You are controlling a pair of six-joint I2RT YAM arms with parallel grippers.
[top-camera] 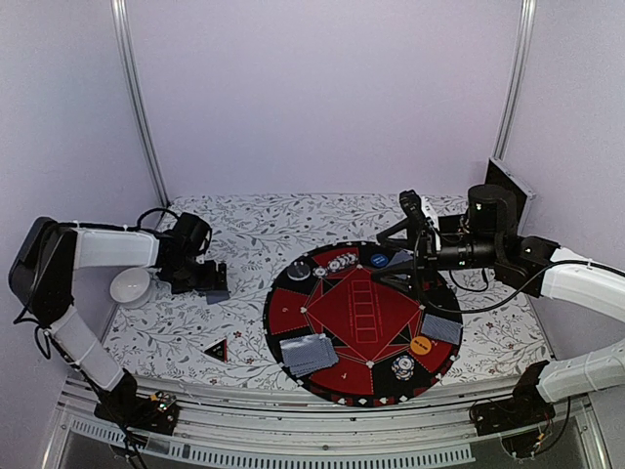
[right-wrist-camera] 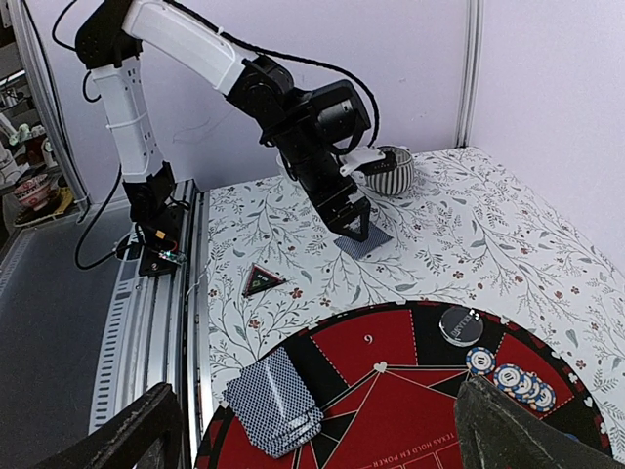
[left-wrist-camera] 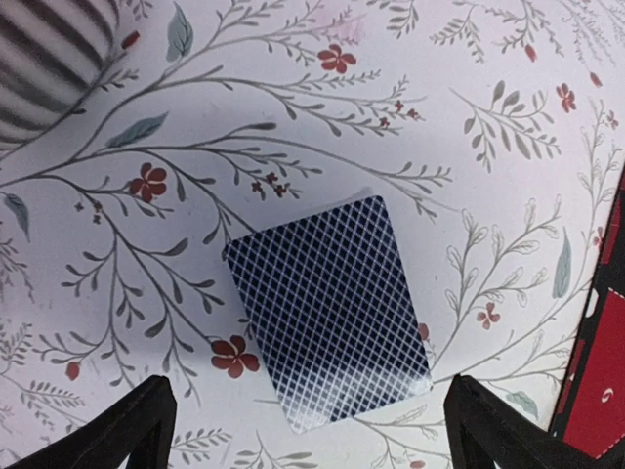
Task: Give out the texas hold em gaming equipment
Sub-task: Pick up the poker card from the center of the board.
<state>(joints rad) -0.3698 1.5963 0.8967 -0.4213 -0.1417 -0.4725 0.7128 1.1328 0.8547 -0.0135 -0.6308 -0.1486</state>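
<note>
The left tool (left-wrist-camera: 308, 425) hangs with its fingers spread wide, and a single card (left-wrist-camera: 327, 313) lies back up on the flowered desk (left-wrist-camera: 469, 117) below them, unclamped. In the overhead view that card sits left of the round mat (top-camera: 363, 315), near a bowl (top-camera: 130, 285). The right tool (right-wrist-camera: 327, 430) gapes wide too, empty, above the mat's right side. On the mat, a stack of cards (top-camera: 308, 352) sits lower left and chips (top-camera: 342, 262) at the top. The triangle (top-camera: 216, 349) lies on the desk, lower left.
</note>
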